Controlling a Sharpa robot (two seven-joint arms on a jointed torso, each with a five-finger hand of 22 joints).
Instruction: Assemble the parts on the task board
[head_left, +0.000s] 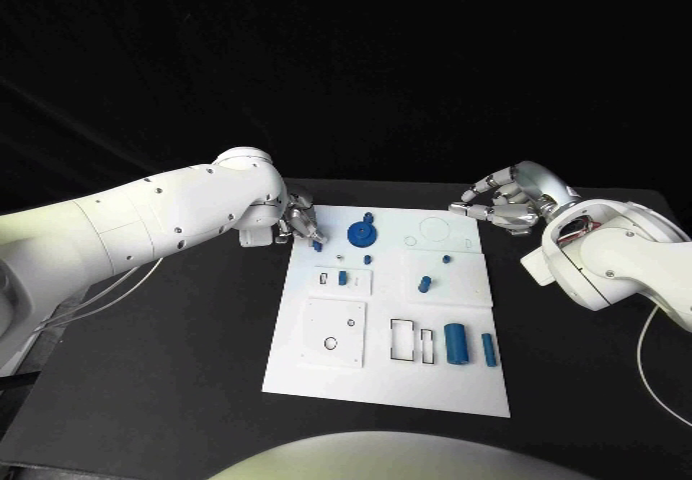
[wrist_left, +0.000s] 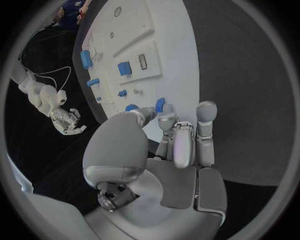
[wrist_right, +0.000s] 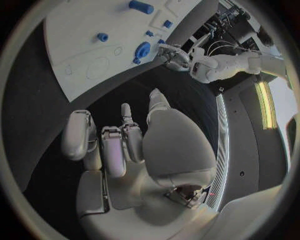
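The black surface (head_left: 159, 400) lay nearest the robot, and the white task board (head_left: 387, 385) rested flat on it, running away between the two arms. On the board's near part, well short of both hands, a large blue cylinder (head_left: 456, 343) and a slimmer blue peg (head_left: 489, 349) lay side by side beside a pair of rectangular slots (head_left: 411, 339). Farther out, toward the middle, a small blue square block (head_left: 343, 278) sat beside an empty slot and a short blue peg (head_left: 426, 284) stood to the side nearer the right robot hand.

At the board's far corner the left robot hand (head_left: 296, 222) hovered over the board's edge, its fingers (wrist_left: 167, 120) closing on a small blue part (wrist_left: 160, 104) at their tips. Just beside that hand lay a round blue disc part (head_left: 364, 235).

The right robot hand (head_left: 505, 205) hung above the dark surface just off the board's far opposite corner, fingers curled in and holding nothing.

Beyond the surface the room behind stayed black.
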